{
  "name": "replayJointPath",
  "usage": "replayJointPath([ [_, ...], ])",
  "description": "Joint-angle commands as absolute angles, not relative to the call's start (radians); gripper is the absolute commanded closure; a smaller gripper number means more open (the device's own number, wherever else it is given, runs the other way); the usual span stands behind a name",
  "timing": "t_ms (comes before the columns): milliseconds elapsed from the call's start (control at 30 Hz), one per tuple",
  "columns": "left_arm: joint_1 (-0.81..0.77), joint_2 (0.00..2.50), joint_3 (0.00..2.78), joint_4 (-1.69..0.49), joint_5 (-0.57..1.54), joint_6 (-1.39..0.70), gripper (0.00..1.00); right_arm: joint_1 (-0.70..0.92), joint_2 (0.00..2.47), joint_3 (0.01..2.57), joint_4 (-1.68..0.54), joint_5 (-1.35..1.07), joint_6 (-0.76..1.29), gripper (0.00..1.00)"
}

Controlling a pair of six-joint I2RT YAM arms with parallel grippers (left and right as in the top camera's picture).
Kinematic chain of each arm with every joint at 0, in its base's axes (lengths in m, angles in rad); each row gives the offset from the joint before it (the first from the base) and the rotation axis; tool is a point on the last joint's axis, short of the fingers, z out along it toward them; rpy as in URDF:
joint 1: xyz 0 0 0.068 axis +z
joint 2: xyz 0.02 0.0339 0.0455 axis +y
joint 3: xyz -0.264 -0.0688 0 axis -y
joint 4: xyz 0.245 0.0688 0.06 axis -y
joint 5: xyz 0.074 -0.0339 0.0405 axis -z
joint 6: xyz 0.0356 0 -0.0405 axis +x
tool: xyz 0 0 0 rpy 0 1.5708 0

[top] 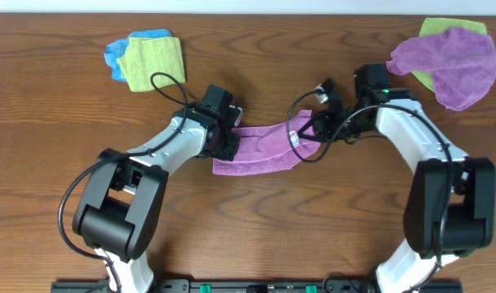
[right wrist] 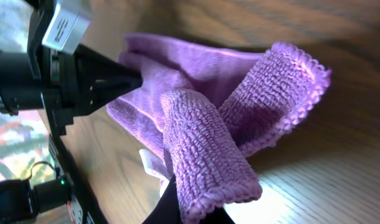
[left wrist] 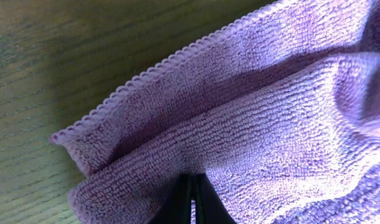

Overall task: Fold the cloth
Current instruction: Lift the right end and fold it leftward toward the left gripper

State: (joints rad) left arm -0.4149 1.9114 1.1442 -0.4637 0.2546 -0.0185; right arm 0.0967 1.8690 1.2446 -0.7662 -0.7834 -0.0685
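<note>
The pinkish-purple cloth [top: 264, 148] lies between my two grippers at the middle of the table, its right end lifted. My left gripper [top: 228, 138] is shut on its left end; in the left wrist view the cloth [left wrist: 252, 124] fills the frame and the closed jaws [left wrist: 193, 202] pinch a fold. My right gripper [top: 317, 130] is shut on the right end. In the right wrist view the cloth [right wrist: 202, 155] drapes over the jaws [right wrist: 190, 208], its white tag [right wrist: 151, 163] beside them, and the left gripper [right wrist: 109, 78] holds the far end.
A lime-green cloth [top: 154, 63] over a blue cloth [top: 118, 55] lies at the back left. A violet purple cloth [top: 451, 61] over another lime-green cloth [top: 451, 27] lies at the back right. Wooden table [top: 256, 228] all round.
</note>
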Motion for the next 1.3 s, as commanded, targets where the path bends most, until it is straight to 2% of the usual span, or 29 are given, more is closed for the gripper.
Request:
replayJointPath([
  [0,-0.412,1.926,1.155,-0.470,0.229,-0.015,0.94,0.162,1.850,1.262,-0.766,-0.788,-0.057,0.99],
  [233,-0.412,1.926,1.155,-0.470,0.229,-0.015,0.94,0.241,1.849,1.268,-0.748,-0.702,-0.002,0.98],
  [633,-0.412,1.926,1.155,-0.470,0.229,-0.015,0.94,0.293,1.849,1.362,-0.759,-0.698,0.052,0.98],
  [1267,-0.412,1.925,1.246,-0.511,0.230,-0.016,0.94,0.388,1.849,1.363,-0.756,-0.578,0.120,0.99],
])
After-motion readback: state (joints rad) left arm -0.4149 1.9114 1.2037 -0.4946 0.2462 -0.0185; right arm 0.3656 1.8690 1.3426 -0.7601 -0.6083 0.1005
